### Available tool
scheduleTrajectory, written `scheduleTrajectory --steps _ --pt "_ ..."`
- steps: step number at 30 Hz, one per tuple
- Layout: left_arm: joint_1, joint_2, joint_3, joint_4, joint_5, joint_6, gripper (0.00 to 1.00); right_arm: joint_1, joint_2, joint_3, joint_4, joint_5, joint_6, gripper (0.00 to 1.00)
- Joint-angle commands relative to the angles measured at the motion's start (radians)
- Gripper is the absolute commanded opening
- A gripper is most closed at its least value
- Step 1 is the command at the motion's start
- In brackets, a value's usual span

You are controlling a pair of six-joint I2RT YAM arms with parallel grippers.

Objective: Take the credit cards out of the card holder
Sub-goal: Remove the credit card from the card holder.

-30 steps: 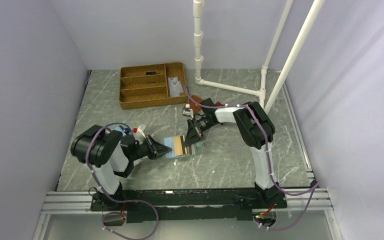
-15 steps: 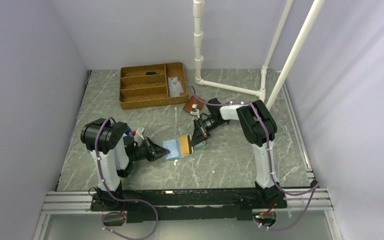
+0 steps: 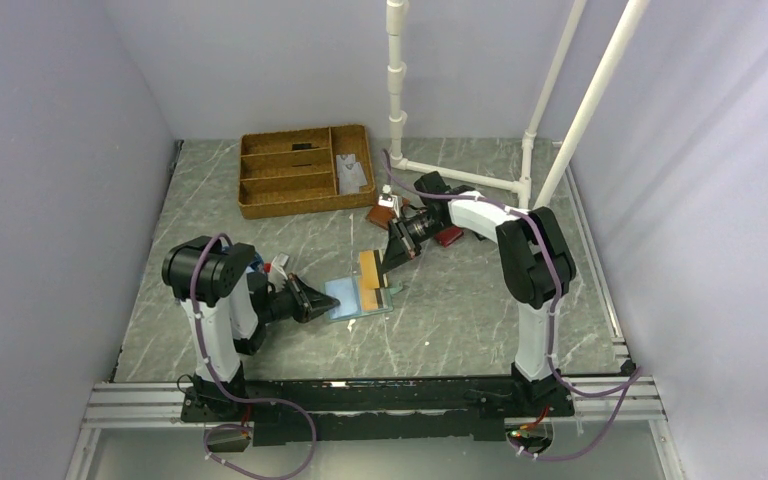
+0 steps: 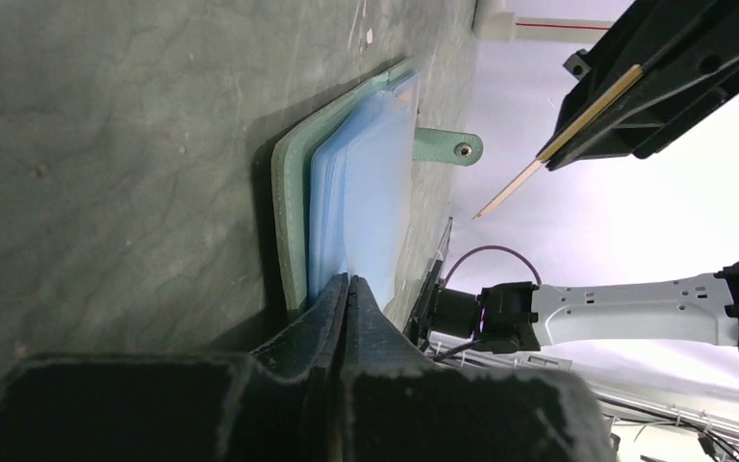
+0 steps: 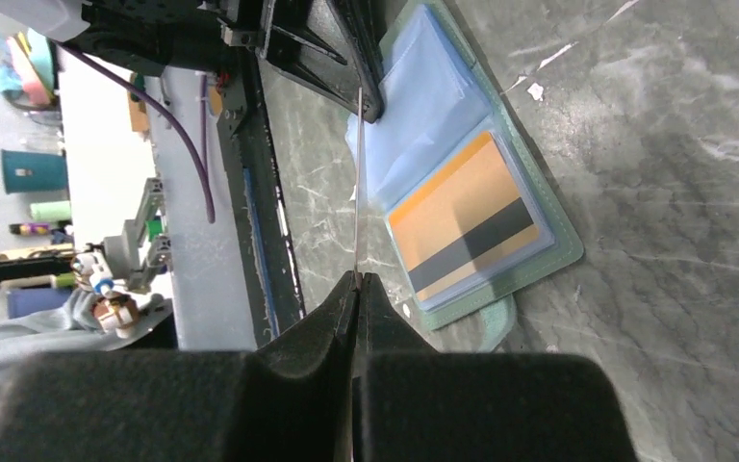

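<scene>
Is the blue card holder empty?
No: the right wrist view shows an orange card with a dark stripe sitting in a clear pocket of the holder.

We'd say robotics lab tbh: arms (image 3: 532,268) bolted to an alu rail (image 3: 130,405), white PVC pipe frame (image 3: 397,90), plain booth walls (image 3: 50,150).

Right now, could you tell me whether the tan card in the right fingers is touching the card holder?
Apart. The left wrist view shows the tan card, held by the right fingers, with bare background between its tip and the card holder.
</scene>
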Motion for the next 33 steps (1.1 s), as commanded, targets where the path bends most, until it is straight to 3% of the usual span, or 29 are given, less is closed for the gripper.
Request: scheduleTrajectory --steps 1,8,15,19,22,25,33 --pt "0.01 -0.039 -0.016 -0.024 -0.033 -0.008 0.06 -0.003 -0.044 0.037 -0.036 0.017 -0.058 0.0" --pt "0.015 -0.259 -0.016 -0.298 -0.081 0.06 0.26 -0.004 -0.067 0.046 -0.053 0.026 -0.081 0.0" --pt "0.015 -0.897 0.122 -1.246 -0.275 0.325 0.57 -0.003 -0.085 0.06 -0.076 0.034 -0.111 0.0" --pt "0.016 -1.228 0.162 -1.498 -0.37 0.423 0.71 -0.003 -0.109 0.07 -0.094 0.038 -0.141 0.0" --pt "0.016 -1.388 0.158 -1.532 -0.368 0.427 0.84 -0.004 -0.136 0.078 -0.11 0.035 -0.174 0.0" --pt "0.016 -1.429 0.127 -1.45 -0.326 0.376 0.96 -0.004 -0.165 0.085 -0.138 0.025 -0.227 0.0" --pt "0.016 -1.173 0.155 -1.081 -0.084 0.245 0.99 -0.003 -0.224 0.095 -0.234 0.002 -0.423 0.0"
